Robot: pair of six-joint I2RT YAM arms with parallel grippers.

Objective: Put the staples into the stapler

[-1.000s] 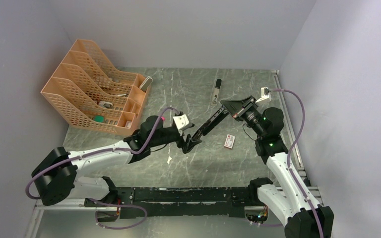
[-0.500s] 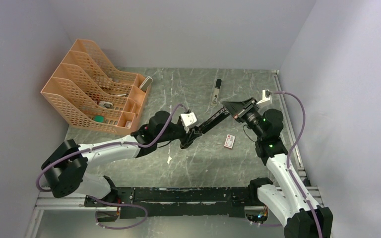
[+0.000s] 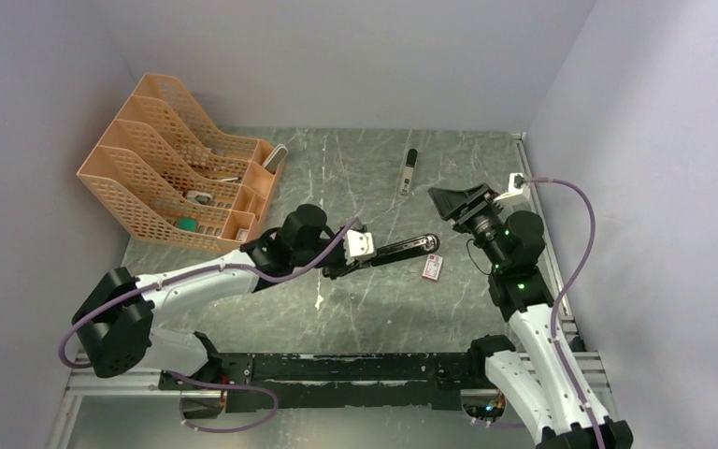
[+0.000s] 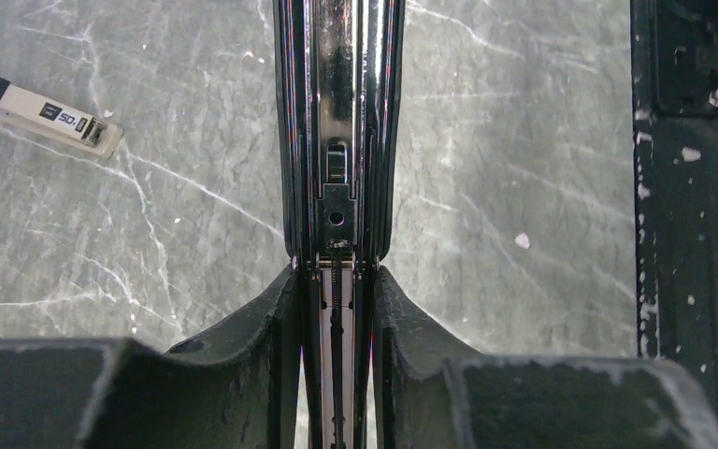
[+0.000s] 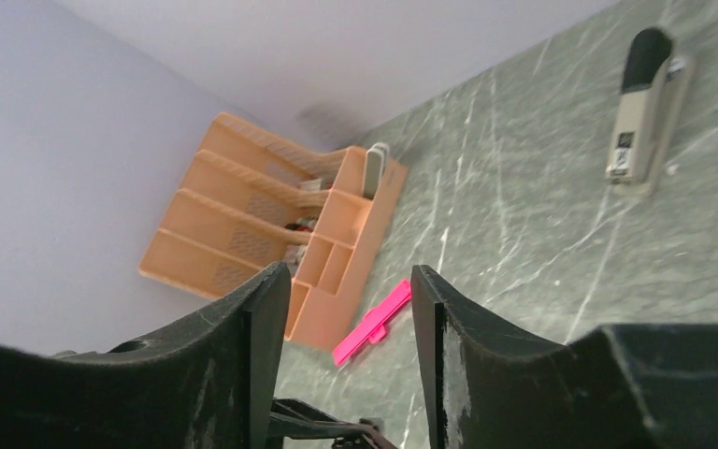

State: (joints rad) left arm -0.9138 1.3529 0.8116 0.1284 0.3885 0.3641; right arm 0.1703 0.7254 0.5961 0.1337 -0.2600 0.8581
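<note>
Between left fingers (image 4: 243, 351), one stapler (image 4: 337, 122)

The long black stapler (image 3: 407, 247), silver rail exposed, is gripped at one end, tip near the red-printed white staples box (image 3: 433, 267).

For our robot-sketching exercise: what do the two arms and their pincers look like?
Both the left arm and right arm have white links and bulky black joints, each trailed by a purple cable. The right arm shows small green lights. The right pincer has two black, rough-faced wedge fingers.
</note>
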